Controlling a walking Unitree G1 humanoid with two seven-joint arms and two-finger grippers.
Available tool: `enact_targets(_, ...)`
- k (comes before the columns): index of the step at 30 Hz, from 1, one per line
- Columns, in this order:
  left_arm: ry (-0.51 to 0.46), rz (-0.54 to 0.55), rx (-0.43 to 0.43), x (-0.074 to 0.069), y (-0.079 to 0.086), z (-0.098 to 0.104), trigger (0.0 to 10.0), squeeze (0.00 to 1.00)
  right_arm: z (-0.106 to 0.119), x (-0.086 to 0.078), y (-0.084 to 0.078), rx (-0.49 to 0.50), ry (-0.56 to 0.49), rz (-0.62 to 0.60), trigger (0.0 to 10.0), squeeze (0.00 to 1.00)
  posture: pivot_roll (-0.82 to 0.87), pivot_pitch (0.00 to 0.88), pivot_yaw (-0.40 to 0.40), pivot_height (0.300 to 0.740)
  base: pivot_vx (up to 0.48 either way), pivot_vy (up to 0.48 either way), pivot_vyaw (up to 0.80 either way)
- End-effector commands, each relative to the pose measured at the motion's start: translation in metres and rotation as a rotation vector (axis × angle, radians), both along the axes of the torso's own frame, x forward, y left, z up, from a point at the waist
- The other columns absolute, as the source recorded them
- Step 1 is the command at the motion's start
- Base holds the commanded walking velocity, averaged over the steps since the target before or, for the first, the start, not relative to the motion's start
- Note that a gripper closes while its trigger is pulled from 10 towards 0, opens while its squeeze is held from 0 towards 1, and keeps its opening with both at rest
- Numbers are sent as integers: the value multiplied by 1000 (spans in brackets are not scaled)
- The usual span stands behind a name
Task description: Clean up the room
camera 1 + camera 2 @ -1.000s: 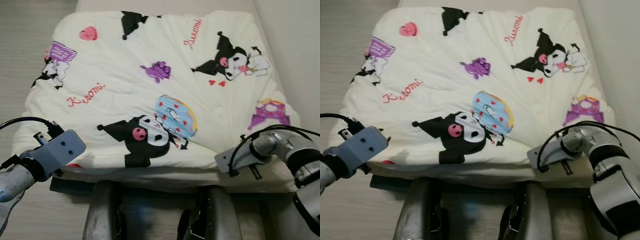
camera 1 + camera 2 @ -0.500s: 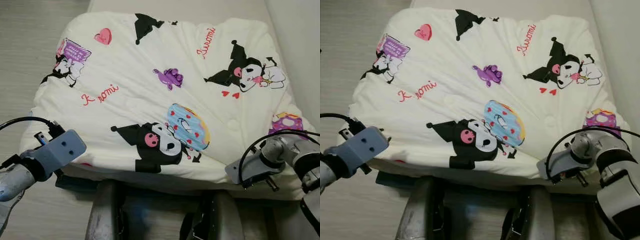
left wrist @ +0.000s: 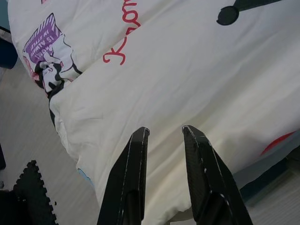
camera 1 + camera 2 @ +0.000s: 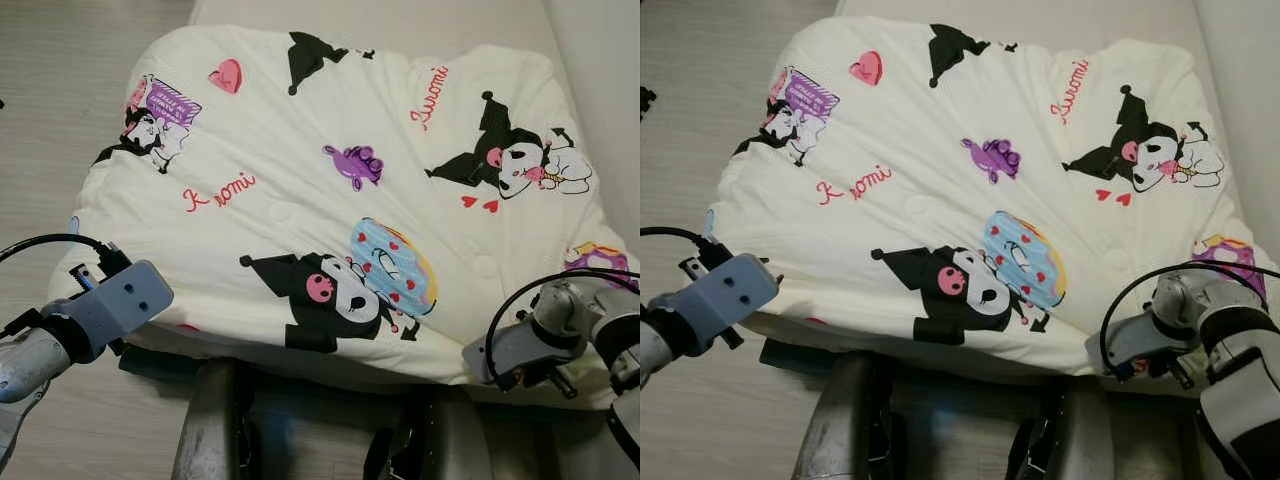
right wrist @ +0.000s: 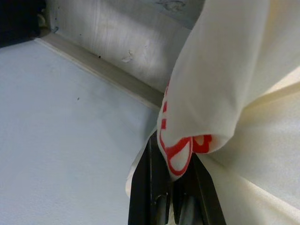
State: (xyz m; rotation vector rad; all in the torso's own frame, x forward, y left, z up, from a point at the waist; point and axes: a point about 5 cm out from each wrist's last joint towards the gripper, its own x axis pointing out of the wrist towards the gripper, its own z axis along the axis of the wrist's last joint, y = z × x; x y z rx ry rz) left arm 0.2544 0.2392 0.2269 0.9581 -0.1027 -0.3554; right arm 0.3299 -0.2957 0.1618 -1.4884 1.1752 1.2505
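Bed underlies soft, limp quilt (image 4: 340, 190); right gripper (image 5: 176, 197) pinches its lower-right corner, left gripper (image 3: 164, 136) gapes empty at lower-left edge.

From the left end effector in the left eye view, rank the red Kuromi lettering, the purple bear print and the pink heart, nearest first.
From the left end effector:
1. Red Kuromi lettering, on the blanket's near left part.
2. Pink heart, far left.
3. Purple bear print, centre.
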Motion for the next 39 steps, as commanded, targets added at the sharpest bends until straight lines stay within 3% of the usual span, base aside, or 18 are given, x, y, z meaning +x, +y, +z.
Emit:
enact_targets(1,33,-16,-3,-2,-3,-9,10000,0,-41,-55,-49,-174,319,-156,3176,0,94,486,-38,564,0,0,0)
enact_targets(2,33,-16,-2,-2,-2,-9,10000,0,-44,-51,-45,-139,275,-156,10000,243,95,486,-37,564,0,0,0)
enact_targets(3,31,-17,-2,-2,-2,-8,10000,0,-45,-48,-40,-112,255,-170,10000,1000,96,485,-36,564,0,0,0)
enact_targets(9,28,-20,-2,-1,-2,-7,10000,0,-43,-39,-31,-77,209,-169,10000,1000,94,484,-35,564,0,0,0)
enact_targets(10,27,-21,-3,-1,-2,-7,10000,0,-41,-37,-31,-76,200,-170,10000,0,95,484,-34,564,0,0,0)
enact_targets(14,21,-29,-10,-1,-3,-6,10000,0,-35,-33,-27,-51,193,-183,10000,0,96,484,-35,564,0,0,0)
enact_targets(20,-1,-73,-70,-3,-8,-2,10000,0,-15,-19,-3,193,225,-220,10000,0,94,488,-32,564,0,0,0)
enact_targets(22,-18,-74,-88,-1,-9,2,10000,0,5,0,27,485,189,-265,10000,0,92,487,-31,564,0,0,0)
enact_targets(23,-30,-74,-101,0,-10,4,10000,0,22,14,47,695,132,-295,10000,0,94,486,-32,564,0,0,0)
enact_targets(24,-30,-74,-101,0,-10,4,10000,0,22,14,47,695,132,-295,10000,0,94,486,-32,564,0,0,0)
enact_targets(26,-45,-75,-120,2,-11,7,10000,0,51,27,74,1000,99,-327,10000,0,97,487,-33,564,0,0,0)
enact_targets(27,-45,-75,-120,2,-11,7,10000,0,51,27,74,1000,99,-327,10000,0,97,487,-33,564,0,0,0)
enact_targets(28,-50,-79,-129,2,-12,8,10000,0,66,29,85,1147,122,-335,10000,0,95,487,-33,564,0,0,0)
enact_targets(30,-50,-79,-129,2,-12,8,10000,0,66,29,85,1147,122,-335,10000,0,95,487,-33,564,0,0,0)
enact_targets(33,-57,-77,-152,2,-11,9,10000,0,98,41,100,1504,137,-386,10000,0,92,486,-33,564,0,0,0)
enact_targets(36,-55,-75,-147,2,-11,8,10000,0,98,43,101,1554,116,-388,10000,0,92,486,-33,564,0,0,0)
enact_targets(37,-55,-66,-132,3,-10,7,10000,0,87,49,102,1562,13,-463,10000,0,90,488,-30,564,0,0,0)
enact_targets(39,-55,-44,-102,6,-8,3,10000,0,58,64,100,1489,-327,-696,10000,0,88,493,-26,564,0,0,0)
